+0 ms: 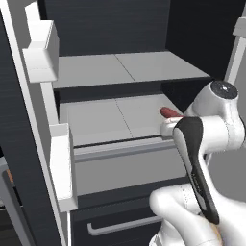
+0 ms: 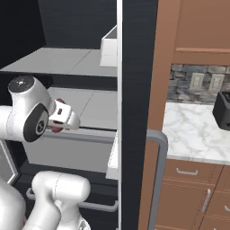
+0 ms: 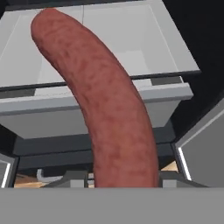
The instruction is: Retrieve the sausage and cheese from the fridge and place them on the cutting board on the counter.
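The gripper [image 2: 57, 120] is closed on the sausage [image 3: 98, 105], which in the hand view rises from between the finger tips and curves up and away over the grey shelf [image 3: 122, 48] of the fridge [image 1: 14, 144]; in the left base view only its red end [image 1: 168, 112] peeks out past the white wrist, just above the lower shelf's front edge. The hold looks to be near the middle of the link, so an end sticks out free on each side. My worry is that a free end could knock the shelf lip or the open door [image 2: 134, 90] as the arm draws back, twisting the sausage in the jaws or pulling it loose; a round, smooth link held around its middle may also swing or slip if the arm moves fast. The door bins [image 1: 60, 163] stand close on the left and narrow the way out. Much stays hidden: the finger tips themselves sit at the very bottom of the hand view and their contact with the sausage is hard to make out, the wrist covers the grip in both base views, and I cannot make out the cheese anywhere on the shelves. The marble surface [image 2: 193, 130] beside the fridge carries a dark object [image 2: 222, 110] cut off by the frame edge.
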